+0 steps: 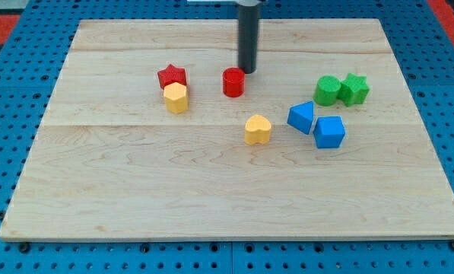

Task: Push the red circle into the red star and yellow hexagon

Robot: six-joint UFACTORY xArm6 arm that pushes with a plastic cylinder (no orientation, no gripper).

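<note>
The red circle (233, 82) stands on the wooden board (135, 183) a little above the middle. My tip (246, 71) touches or nearly touches its upper right side. The red star (172, 77) lies to the circle's left, with a gap between them. The yellow hexagon (176, 97) sits just below the star, touching it.
A yellow heart (258, 129) lies below and to the right of the red circle. Two blue blocks (301, 117) (328, 132) sit to the view's right. A green circle (327, 90) and a green star (354, 89) sit above them.
</note>
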